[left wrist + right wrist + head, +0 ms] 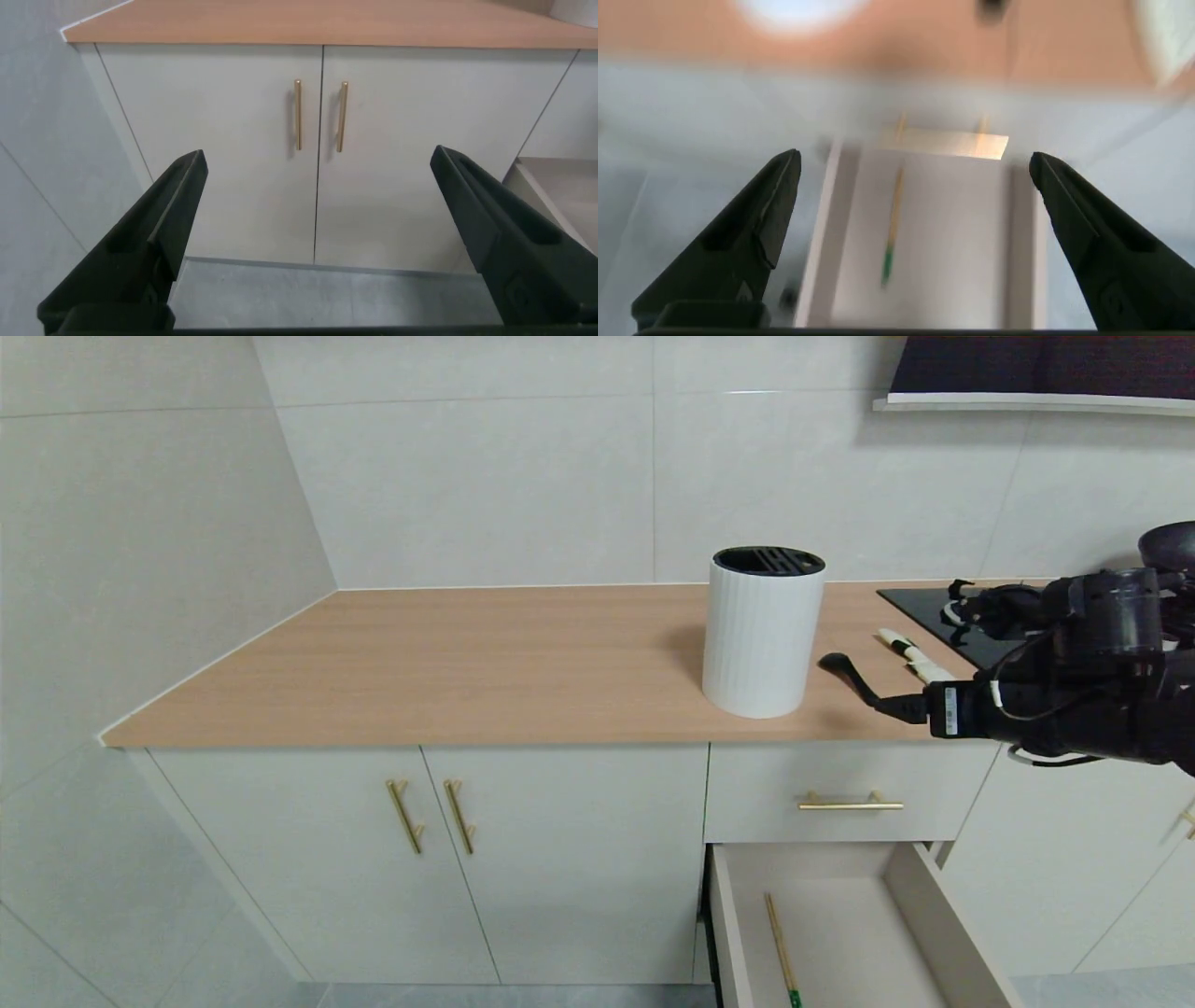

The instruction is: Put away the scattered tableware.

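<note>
Head view: a pale-handled utensil (pixel 910 655) lies on the worktop (pixel 467 653) between the white ribbed holder (pixel 764 630) and the black hob (pixel 920 607). Its long axis slants from the front edge back towards the holder. A dark utensil (pixel 848 674) lies just beside it, closer to the holder. The right arm (pixel 1074 691) hangs at the worktop's front edge, near both, so I judge it the arm better placed for either. Below, the open drawer (pixel 910 905) holds one chopstick (pixel 780 943), lying along the drawer's depth.

Left wrist view: the left fingers (pixel 149 243) stand wide apart with nothing between them. They face the cupboard doors (pixel 215 149) under the worktop, well apart from the tableware.

Right wrist view: the right fingers (pixel 738 243) are also spread wide and empty, aimed down at the drawer (pixel 962 243). The chopstick (pixel 892 224) lies lengthwise in the gap between them, untouched and well below. The worktop pieces lie beyond the drawer front, so a pick there probably calls for rising and reaching inward.
</note>
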Available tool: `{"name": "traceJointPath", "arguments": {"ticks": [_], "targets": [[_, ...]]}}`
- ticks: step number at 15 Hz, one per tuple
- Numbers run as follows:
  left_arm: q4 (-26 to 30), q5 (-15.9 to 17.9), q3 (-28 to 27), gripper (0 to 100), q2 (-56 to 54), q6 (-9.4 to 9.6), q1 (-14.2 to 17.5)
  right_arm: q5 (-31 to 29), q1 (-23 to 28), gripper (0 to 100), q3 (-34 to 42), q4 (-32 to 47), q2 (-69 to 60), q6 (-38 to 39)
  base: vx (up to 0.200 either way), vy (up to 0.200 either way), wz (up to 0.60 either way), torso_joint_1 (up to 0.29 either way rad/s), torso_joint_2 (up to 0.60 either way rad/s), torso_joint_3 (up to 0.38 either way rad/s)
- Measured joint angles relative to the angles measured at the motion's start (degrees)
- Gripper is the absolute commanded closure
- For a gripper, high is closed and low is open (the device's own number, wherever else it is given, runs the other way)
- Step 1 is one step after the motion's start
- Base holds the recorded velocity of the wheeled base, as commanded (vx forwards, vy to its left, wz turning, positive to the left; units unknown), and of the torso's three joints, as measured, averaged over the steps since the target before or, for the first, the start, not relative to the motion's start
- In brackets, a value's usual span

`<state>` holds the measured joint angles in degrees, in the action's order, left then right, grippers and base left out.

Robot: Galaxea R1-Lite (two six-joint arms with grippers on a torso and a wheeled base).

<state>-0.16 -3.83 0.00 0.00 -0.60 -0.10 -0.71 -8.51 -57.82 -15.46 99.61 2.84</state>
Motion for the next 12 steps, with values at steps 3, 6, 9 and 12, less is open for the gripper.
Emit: {"name": "traceJointPath", "arguments": {"ticks": [3,6,9,12], "targets": [[0.02,-0.02,0.0,0,0.0,0.0,0.0,0.71,0.99,0,-7.34,-1.58,7.5,-3.77,0.0,0.0,0.0,0.0,0.0,0.0],[0.02,-0.02,0.0,0,0.0,0.0,0.02,0.84,1.38,0,-15.41,-4.88,15.52,-4.86,0.0,0.0,0.0,0.0,0.0,0.0],[0.05,-0.02,-0.02,0,0.0,0.0,0.0,0.66,2.4,0,-20.13,-7.28,21.64,-5.0,0.0,0.0,0.0,0.0,0.0,0.0],[0.05,-0.02,-0.02,0,0.0,0.0,0.0,0.38,3.22,0,-22.72,-7.42,25.33,-4.94,0.0,0.0,0.0,0.0,0.0,0.0]]}}
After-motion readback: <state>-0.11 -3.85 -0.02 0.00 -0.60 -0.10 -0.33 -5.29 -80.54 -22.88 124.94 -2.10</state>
